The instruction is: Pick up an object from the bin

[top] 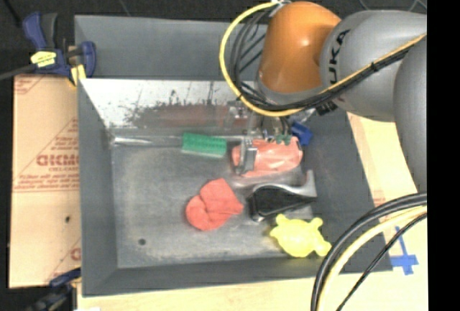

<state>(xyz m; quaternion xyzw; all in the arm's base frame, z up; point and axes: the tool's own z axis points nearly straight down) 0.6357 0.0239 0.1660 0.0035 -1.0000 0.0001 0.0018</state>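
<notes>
The gripper [249, 156] sits low in the grey metal bin [97, 180], right of the middle, at the left end of a salmon-pink ribbed plastic block [274, 156]. Spread or pressed together? I cannot tell, because the grip is hard to judge from above. Going by position alone, that pink block looks like the pick. It has 2 close neighbours: a green ridged plastic bar [203, 145] just to its left and a black-and-silver curved piece [277, 200] just below. To do this well, centre on the block, close across its short side, stay off the green bar and lift straight up. A red lumpy soft ball [212, 205] and a yellow rubbery figure [298, 236] lie toward the front wall.
</notes>
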